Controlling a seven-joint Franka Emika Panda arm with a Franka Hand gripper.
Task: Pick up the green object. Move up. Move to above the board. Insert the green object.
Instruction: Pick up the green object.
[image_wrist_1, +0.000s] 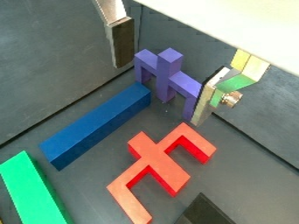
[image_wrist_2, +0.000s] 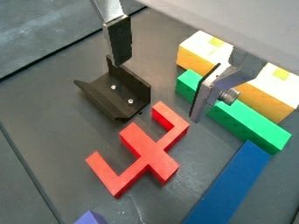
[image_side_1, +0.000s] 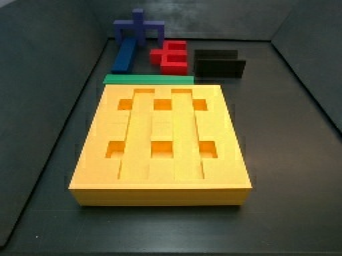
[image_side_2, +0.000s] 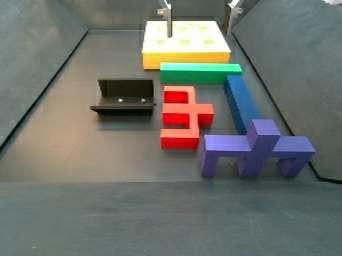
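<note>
Step in hand, as I read it: the pick, not yet begun. The green object (image_side_2: 201, 71) lies flat on the floor, long side against the board (image_side_1: 162, 140) edge nearest the other pieces, w/ the blue bar (image_side_2: 242, 101) butting one end and the red cross-shaped block (image_side_2: 186, 115) just beside it. To do it well: bring the gripper (image_wrist_2: 166, 74) down over the bar's middle, jaws across its narrow width, since the board side leaves little finger room & the red block crowds the other. One finger likely has to slip between bar and board; if no gap, nudge the bar out first. Grab centred so it hangs level for the later insert. Pose: gripper is up high, above the floor near the board's far end in a side view (image_side_2: 198, 8), pointing down; only fingertips show there. Fingers (image_wrist_2: 121, 39) are spread wide w/ nothing between them. In a wrist view the green bar (image_wrist_2: 239, 112) sits below the far finger, board corner behind it. The purple piece (image_side_2: 254, 150) and the fixture (image_side_2: 122, 98) sit well clear of the approach.
</note>
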